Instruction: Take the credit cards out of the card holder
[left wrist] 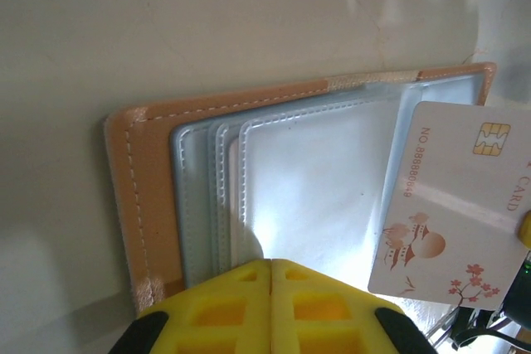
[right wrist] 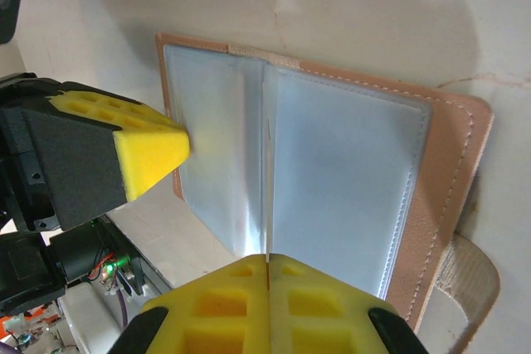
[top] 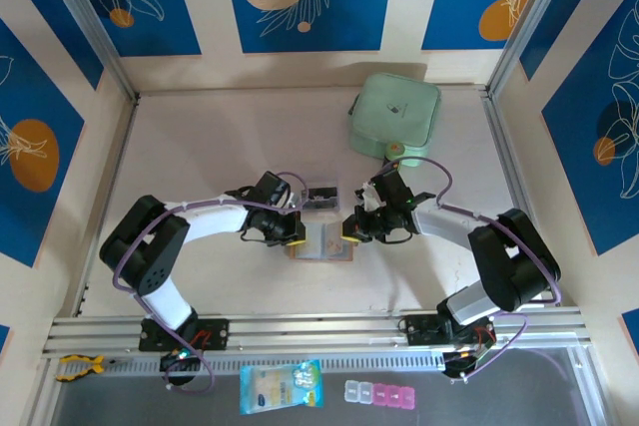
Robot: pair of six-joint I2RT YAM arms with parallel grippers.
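Right gripper (right wrist: 267,263) on card (left wrist: 452,205), holder (right wrist: 348,172) open

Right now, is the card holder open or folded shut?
Open: the card holder lies spread flat, its clear pockets facing up.

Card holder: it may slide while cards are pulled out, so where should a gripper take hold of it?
I'd grip the card holder by its bare tan border, coming in from that outer long side. It lies open and flat, and that stitched strip juts past the clear sleeves, away from the white card in the right gripper.
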